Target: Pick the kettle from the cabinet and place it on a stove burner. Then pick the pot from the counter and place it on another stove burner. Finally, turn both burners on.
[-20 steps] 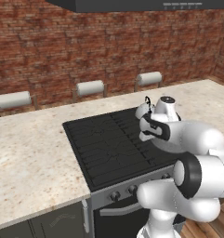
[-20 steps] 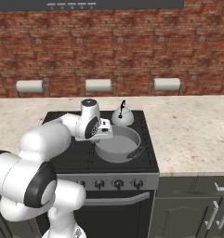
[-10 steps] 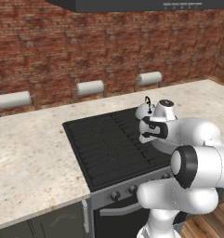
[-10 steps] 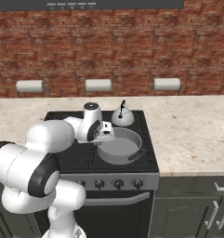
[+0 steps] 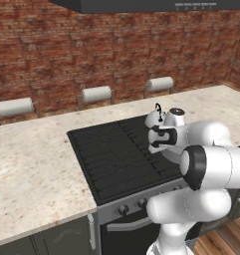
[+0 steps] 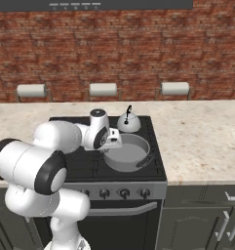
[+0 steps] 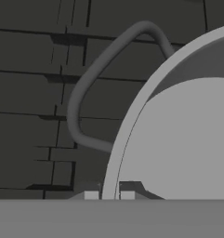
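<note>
The silvery kettle (image 6: 128, 124) (image 5: 155, 118) stands on the back right burner of the black stove (image 6: 75, 166) (image 5: 116, 154). In front of it the wide grey pot (image 6: 126, 152) (image 7: 187, 139) is over the front right burner; I cannot tell whether it rests on the grate. My gripper (image 6: 114, 141) (image 7: 108, 195) is shut on the pot's left rim, one fingertip on each side of the wall. The pot's loop handle (image 7: 85, 93) curves out just beyond the grip. In the left base view my arm hides most of the pot. Dark cabinets are in view below the counter.
The stove's knob row (image 6: 124, 193) (image 5: 124, 209) runs along the steel front. Beige counter (image 6: 202, 141) (image 5: 32, 169) lies on both sides of the stove. Three stools with roll-shaped backrests stand behind the counter.
The arm's elbow has risen and the hand has dipped slightly. The pot has shifted slightly to the right; the kettle stays where it was.
</note>
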Robot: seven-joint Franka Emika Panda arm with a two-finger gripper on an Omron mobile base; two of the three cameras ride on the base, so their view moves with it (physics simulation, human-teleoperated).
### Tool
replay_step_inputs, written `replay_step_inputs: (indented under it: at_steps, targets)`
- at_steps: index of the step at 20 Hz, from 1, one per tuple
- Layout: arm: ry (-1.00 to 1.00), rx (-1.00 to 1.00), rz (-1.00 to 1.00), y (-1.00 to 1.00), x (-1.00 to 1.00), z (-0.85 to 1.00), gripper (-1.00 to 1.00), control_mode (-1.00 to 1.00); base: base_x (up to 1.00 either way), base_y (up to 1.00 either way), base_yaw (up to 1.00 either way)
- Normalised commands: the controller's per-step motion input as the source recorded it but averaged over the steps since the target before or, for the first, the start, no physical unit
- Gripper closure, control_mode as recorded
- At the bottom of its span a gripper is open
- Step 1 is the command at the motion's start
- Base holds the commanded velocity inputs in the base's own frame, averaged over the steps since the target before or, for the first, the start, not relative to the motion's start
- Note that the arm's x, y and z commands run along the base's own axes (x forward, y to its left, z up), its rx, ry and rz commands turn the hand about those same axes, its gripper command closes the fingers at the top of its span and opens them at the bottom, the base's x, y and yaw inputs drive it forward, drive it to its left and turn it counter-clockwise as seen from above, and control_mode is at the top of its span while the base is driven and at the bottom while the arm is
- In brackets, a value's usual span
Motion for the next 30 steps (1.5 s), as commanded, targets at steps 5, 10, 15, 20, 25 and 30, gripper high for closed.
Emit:
replay_step_inputs:
  at_steps: [5, 10, 15, 20, 25, 30]
  targets:
    - [0.0, 0.0, 0.0, 0.0, 0.03, -0.08, 1.0, -1.0, 0.0, 0.0, 0.0]
    - [0.0, 0.0, 0.0, -0.02, -0.01, -0.07, 1.0, -1.0, 0.0, 0.0, 0.0]
    - [0.0, 0.0, 0.0, 0.0, 0.0, -0.03, -1.0, -1.0, 0.0, 0.0, 0.0]
    - [0.0, 0.0, 0.0, 0.04, -0.02, 0.0, -1.0, -1.0, 0.0, 0.0, 0.0]
    - [0.0, 0.0, 0.0, 0.08, -0.11, 0.2, -1.0, -1.0, 0.0, 0.0, 0.0]
    - [0.0, 0.0, -0.01, 0.08, -0.1, 0.46, -1.0, -1.0, 0.0, 0.0, 0.0]
